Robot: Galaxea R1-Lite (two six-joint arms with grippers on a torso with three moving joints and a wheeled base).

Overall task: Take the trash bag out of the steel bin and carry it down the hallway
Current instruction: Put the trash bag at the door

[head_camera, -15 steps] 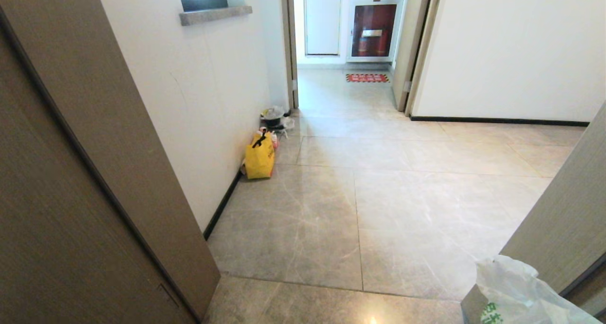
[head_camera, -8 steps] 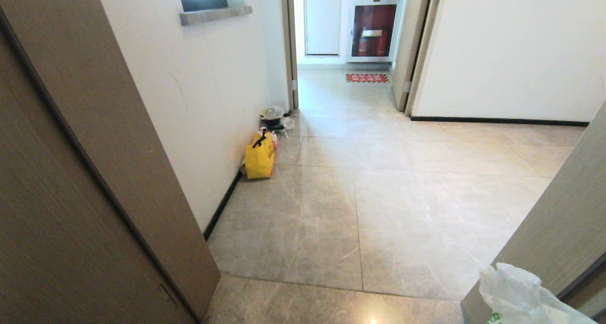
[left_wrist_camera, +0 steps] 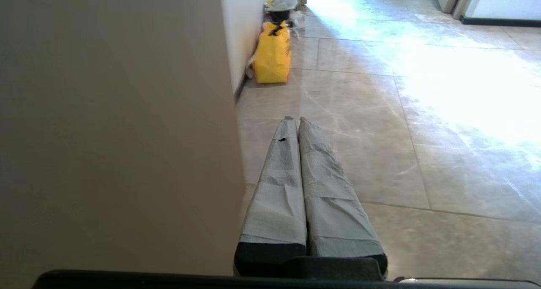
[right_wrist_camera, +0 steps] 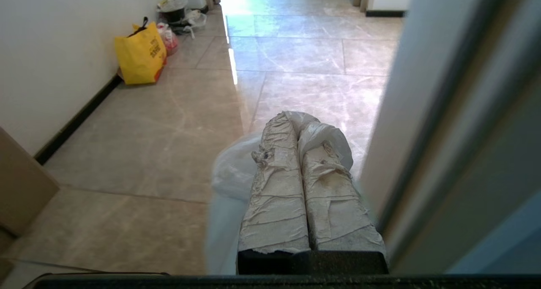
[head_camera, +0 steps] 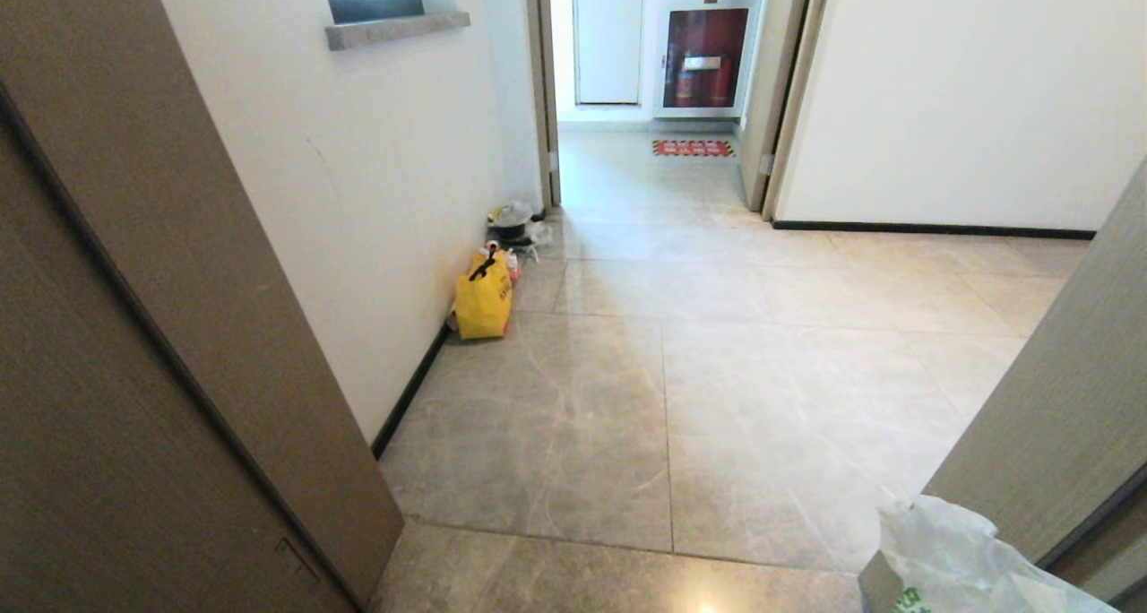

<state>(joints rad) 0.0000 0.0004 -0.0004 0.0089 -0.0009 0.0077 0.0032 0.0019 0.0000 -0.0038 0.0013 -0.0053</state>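
The right gripper (right_wrist_camera: 298, 122), its taped fingers (right_wrist_camera: 277, 183) pressed together on a fold of thin white plastic, holds the trash bag (right_wrist_camera: 236, 170), which hangs below and around the fingers and shows in the head view at five o'clock, its green print just inside the frame edge (head_camera: 950, 559); which way the crumpled bag's long axis runs cannot be told. A grey-brown door frame (right_wrist_camera: 444, 132) stands just beside the gripper on its three o'clock side in the wrist view, with little room there. The left gripper (left_wrist_camera: 294, 119) is empty, its taped fingers closed flat against each other and pointing forward along the floor, with a brown door panel (left_wrist_camera: 114, 128) close at its nine o'clock. Between the two door edges the hallway (head_camera: 717, 371) opens ahead: glossy grey marble-look tiles, bright with glare, running to an open doorway (head_camera: 645, 84) at twelve o'clock. Along the white wall (head_camera: 376, 201) with its black skirting at eleven o'clock sits a yellow bag (head_camera: 483, 299) touching the wall, and just behind it a small heap of dark and white rubbish (head_camera: 513, 222). A red floor mat (head_camera: 693, 148) lies beyond the doorway before a glass-fronted cabinet (head_camera: 703, 57).
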